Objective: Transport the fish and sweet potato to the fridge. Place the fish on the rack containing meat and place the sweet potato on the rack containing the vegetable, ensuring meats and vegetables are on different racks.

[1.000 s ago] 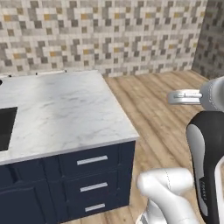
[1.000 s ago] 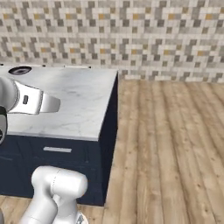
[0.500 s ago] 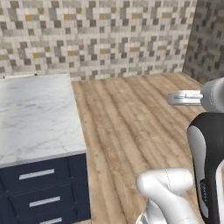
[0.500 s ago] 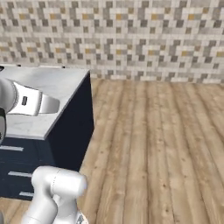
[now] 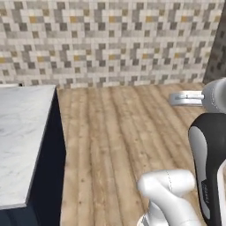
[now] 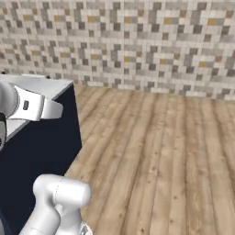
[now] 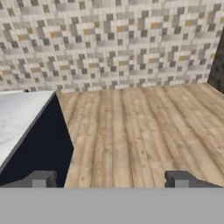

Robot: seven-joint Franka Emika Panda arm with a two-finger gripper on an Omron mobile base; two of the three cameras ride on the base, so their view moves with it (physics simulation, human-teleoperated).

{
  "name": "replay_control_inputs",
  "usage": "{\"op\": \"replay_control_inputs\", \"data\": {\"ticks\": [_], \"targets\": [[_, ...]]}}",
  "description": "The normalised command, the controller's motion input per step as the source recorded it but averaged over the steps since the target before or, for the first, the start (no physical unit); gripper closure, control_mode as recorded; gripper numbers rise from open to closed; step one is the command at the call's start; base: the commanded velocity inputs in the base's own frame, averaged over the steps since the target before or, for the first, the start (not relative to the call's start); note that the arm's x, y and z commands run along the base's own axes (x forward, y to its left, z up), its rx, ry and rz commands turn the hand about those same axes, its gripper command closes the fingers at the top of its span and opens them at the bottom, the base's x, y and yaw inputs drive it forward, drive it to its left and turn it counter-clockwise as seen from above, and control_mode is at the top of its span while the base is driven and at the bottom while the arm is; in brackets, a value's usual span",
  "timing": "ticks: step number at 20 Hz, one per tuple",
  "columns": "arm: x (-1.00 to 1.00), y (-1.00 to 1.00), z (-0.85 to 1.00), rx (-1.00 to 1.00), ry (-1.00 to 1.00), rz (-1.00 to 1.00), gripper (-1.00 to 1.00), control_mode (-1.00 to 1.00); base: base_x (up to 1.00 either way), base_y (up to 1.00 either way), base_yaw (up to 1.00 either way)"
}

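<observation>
The fish, the sweet potato and the fridge with its racks are out of view. In the hand view my gripper (image 7: 111, 180) is open: its two dark fingertips (image 7: 40, 179) stand far apart at the bottom with nothing between them. It looks out over a bare wooden floor (image 7: 135, 131) towards a mosaic-tiled wall (image 7: 109, 43). My white arm (image 5: 212, 145) stands folded at the right of the left base view.
A dark blue counter island with a white marble top (image 5: 22, 132) stands at the left (image 6: 46, 147) (image 7: 22, 113). Wooden floor (image 5: 128, 132) stretches ahead to the tiled wall (image 6: 137, 41). A darker wall (image 5: 218, 53) meets it at the far right corner.
The whole picture has shifted: the base has moved, so the island slid off to the left and more open floor shows. The gripper stays open and holds nothing.
</observation>
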Motion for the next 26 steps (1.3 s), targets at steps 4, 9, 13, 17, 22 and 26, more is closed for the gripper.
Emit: {"op": "replay_control_inputs", "data": {"ticks": [4, 9, 13, 17, 22, 26], "targets": [[0.0, 0.0, 0.0, 0.0, 0.0, 0.0, -1.0, 1.0, 1.0, -1.0, 0.32], [0.0, 0.0, 0.0, 0.0, 0.0, 0.0, -1.0, 1.0, 1.0, -0.62, 0.39], [0.0, 0.0, 0.0, 0.0, 0.0, 0.0, -1.0, 1.0, 1.0, -0.7, 0.38], [0.0, 0.0, 0.0, 0.0, 0.0, 0.0, -1.0, 1.0, 1.0, -0.58, 0.36], [0.0, 0.0, 0.0, 0.0, 0.0, 0.0, -1.0, 1.0, 1.0, -0.56, 0.39], [0.0, 0.0, 0.0, 0.0, 0.0, 0.0, -1.0, 1.0, 1.0, -0.7, 0.4]]}}
